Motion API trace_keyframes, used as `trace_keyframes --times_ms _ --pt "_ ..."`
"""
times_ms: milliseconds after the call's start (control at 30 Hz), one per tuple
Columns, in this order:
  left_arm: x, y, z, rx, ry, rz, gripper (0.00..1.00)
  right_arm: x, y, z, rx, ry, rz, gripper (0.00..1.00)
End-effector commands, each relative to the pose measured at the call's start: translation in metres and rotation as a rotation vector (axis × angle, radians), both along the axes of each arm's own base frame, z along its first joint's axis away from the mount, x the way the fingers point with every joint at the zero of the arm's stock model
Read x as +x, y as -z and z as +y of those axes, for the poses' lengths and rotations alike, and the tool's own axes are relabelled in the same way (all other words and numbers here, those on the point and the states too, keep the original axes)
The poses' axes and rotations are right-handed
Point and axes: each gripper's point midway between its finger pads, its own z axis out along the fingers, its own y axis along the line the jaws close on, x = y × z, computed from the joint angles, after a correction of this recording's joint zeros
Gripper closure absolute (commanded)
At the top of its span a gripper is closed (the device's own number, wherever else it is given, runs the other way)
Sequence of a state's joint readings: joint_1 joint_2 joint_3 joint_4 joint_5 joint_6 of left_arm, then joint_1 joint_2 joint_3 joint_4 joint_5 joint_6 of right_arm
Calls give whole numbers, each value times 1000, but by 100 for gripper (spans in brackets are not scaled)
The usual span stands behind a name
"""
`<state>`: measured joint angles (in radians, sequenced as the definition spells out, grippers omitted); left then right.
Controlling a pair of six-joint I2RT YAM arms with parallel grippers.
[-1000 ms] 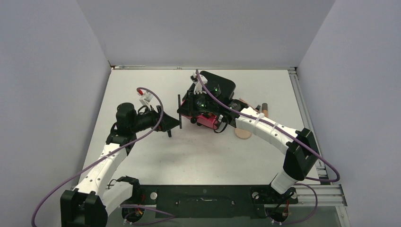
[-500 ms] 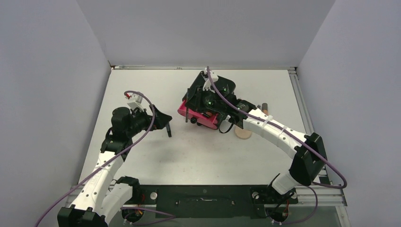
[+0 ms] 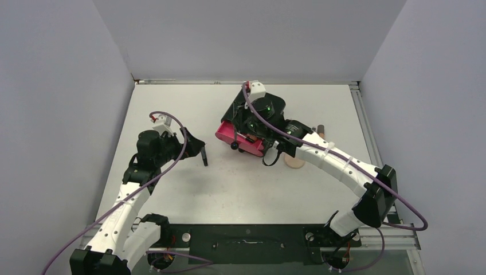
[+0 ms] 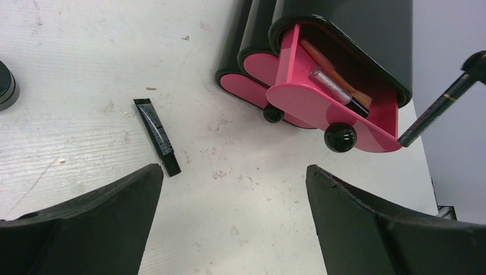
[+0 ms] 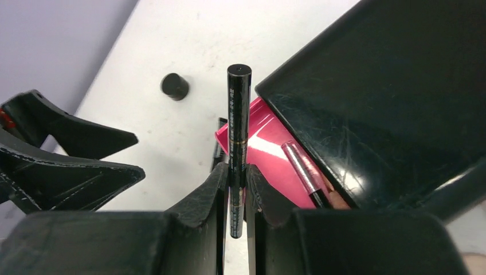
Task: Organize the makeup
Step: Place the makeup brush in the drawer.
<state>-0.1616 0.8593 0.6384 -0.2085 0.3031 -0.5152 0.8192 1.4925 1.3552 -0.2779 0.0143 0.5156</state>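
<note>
My right gripper [image 5: 236,172] is shut on a thin black pencil [image 5: 238,120], held upright over the front of the open pink drawer [image 5: 269,152] of the black cabinet [image 3: 262,109]. The drawer [image 4: 321,112] holds a clear-capped tube [image 4: 329,85] and an orange-handled brush [image 4: 320,56]. My left gripper [image 4: 235,177] hangs open and empty above the table, left of the drawer [image 3: 229,136]. A black tube [image 4: 156,135] lies on the table ahead of its left finger. A small black jar [image 5: 175,86] stands further off. A peach disc [image 3: 296,162] and a tan tube [image 3: 321,130] lie right of the cabinet.
Two shut pink drawers [image 4: 255,66] sit beside the open one, whose black knob [image 4: 340,136] sticks out toward my left gripper [image 3: 203,154]. Grey walls close the table on three sides. My right arm [image 3: 332,160] reaches over the peach disc.
My left gripper opened a little wider and drew back to the left. My right gripper carried the pencil right, over the open drawer.
</note>
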Motion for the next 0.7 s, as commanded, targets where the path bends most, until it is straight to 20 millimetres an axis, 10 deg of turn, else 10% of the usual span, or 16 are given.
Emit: trace_keyframes --times_ms 0,667 --pt "8 -13 3 12 -16 -35 7 5 -37 0 -242 53 -212 95" --pt "9 -6 2 14 -8 -1 7 7 -7 -5 -664 -83 -328 93"
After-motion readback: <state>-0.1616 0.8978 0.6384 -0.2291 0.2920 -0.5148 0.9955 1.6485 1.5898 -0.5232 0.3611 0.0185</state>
